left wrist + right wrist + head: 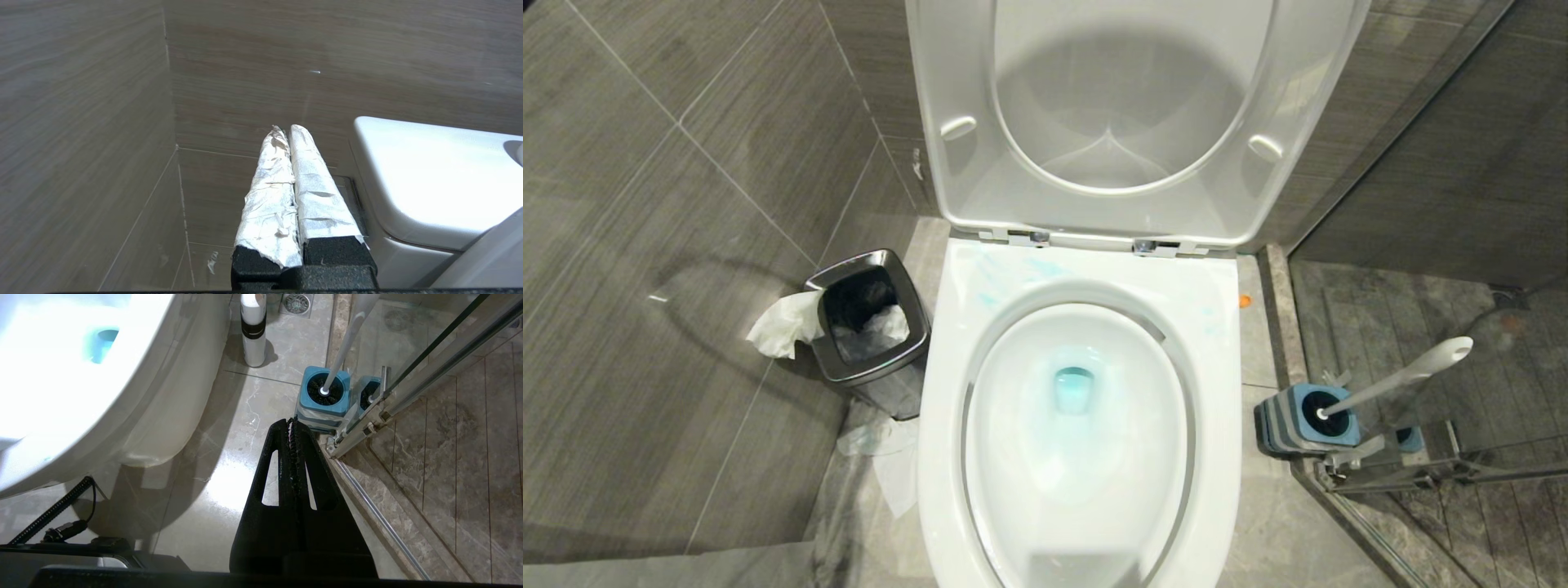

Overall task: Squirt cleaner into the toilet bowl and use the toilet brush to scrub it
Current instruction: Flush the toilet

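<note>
Head view: neither arm is seen. The toilet bowl (1078, 425) is shown with seat and lid raised, its near rim cut off by the frame edge; teal cleaner (1074, 390) tints the water at the drain, and faint smears are seen on the back rim. The toilet brush (1401, 380) stands in its blue holder (1303, 418) by the glass, and a waste bin (870, 327) is at the other side.

Left wrist view: the left gripper (284, 130), its fingers wrapped in white paper, is pressed shut on nothing; only tiled wall lies ahead, and a white ceramic edge beside it is cut off.

Right wrist view: the right gripper (291, 421) is closed and empty above the floor; the holder lies just ahead of its tips, the brush handle's top cut off. A bottle (253, 332) further ahead is also cut off.
</note>
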Motion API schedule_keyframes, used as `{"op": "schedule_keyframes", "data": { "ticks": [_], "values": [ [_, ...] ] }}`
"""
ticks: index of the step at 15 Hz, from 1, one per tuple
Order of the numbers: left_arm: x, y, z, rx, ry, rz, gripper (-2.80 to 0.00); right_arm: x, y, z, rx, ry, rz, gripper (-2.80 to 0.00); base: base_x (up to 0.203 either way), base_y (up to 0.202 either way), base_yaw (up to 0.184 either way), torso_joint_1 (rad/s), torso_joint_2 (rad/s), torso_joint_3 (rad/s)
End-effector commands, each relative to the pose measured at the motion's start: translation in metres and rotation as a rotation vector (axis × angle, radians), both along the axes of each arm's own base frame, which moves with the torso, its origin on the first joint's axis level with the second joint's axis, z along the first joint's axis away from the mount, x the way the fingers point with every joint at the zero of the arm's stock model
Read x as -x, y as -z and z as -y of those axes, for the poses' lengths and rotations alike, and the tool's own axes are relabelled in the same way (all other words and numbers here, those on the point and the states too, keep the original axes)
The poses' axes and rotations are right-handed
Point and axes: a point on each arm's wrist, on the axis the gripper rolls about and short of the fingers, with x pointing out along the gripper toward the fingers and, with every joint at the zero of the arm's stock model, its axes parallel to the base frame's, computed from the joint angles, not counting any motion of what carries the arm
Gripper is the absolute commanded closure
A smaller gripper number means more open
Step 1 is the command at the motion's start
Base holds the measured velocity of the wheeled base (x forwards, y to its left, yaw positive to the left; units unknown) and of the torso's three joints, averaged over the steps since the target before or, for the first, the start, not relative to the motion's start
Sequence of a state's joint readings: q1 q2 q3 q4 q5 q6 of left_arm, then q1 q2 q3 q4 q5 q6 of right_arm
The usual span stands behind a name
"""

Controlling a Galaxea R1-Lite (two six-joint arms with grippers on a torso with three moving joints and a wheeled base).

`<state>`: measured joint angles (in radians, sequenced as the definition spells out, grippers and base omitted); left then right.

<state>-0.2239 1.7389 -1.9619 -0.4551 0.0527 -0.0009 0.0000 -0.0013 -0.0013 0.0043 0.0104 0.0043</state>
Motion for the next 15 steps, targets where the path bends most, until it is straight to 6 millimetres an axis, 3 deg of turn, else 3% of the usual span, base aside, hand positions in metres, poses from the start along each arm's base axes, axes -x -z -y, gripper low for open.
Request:
{"op": "schedule_keyframes", "data": {
  "ticks": [1,15],
  "values": [
    [0.0029,-0.0012,0.0039,0.003,0.014,0.004,0.00,-0.0001,-0.0001,0.0000,0.000,0.000,-0.001,0.00,0.000,0.000,0.000,0.000,0.00,0.000],
    [0.0005,-0.0008,0.0117,0.021,0.030,0.040,0.00,-0.0001,0.0002,0.0000,0.000,0.000,-0.002,0.00,0.000,0.000,0.000,0.001,0.00,-0.073]
  ]
}}
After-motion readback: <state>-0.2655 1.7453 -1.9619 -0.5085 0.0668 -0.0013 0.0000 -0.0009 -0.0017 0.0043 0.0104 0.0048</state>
